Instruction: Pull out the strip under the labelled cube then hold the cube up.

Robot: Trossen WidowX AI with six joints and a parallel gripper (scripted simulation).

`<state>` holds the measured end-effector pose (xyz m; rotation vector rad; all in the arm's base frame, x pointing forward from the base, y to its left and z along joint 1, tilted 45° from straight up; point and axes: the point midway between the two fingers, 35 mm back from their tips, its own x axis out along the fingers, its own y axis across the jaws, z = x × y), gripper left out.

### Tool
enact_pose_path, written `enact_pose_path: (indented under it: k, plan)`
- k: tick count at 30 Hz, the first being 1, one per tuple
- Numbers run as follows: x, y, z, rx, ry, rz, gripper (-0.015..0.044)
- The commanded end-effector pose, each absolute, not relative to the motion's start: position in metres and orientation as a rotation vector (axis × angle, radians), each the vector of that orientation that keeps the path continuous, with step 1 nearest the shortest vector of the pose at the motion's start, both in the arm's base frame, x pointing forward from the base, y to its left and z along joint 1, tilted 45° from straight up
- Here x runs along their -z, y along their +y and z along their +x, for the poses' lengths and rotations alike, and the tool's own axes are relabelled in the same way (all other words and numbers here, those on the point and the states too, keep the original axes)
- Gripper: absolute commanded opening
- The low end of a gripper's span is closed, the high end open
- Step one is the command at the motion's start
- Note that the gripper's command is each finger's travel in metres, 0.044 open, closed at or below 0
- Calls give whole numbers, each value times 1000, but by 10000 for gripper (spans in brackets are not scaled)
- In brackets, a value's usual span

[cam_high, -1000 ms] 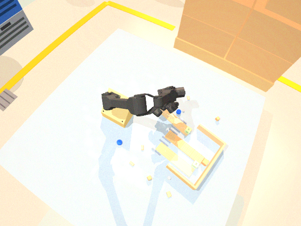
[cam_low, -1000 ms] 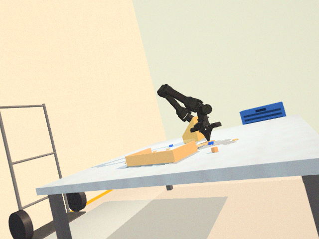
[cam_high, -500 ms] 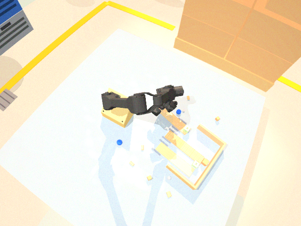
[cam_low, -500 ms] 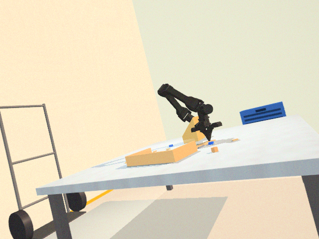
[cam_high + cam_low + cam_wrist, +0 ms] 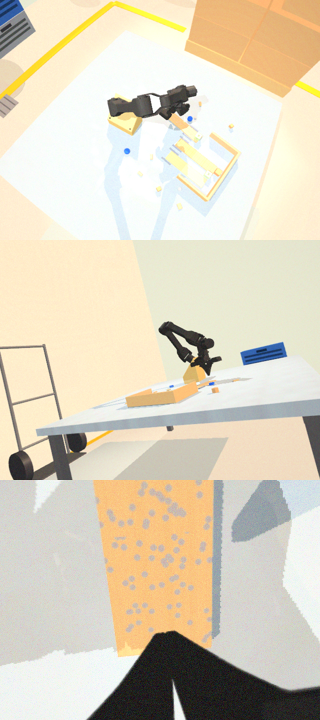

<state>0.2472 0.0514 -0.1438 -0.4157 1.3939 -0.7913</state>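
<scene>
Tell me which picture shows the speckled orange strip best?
The wrist view: the dotted strip fills its upper middle, right ahead of the shut claw. The top view shows it small and plain; the exterior view barely shows it.
</scene>
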Motion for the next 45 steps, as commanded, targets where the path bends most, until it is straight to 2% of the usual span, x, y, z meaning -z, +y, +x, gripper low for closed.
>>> enact_pose_path:
  k: [1, 17, 45]
  plan:
    - [139, 55, 251, 791, 1396, -407, 26]
    - [122, 42, 315, 727, 1435, -483, 440]
    - [85, 25, 430, 730, 1429, -482, 440]
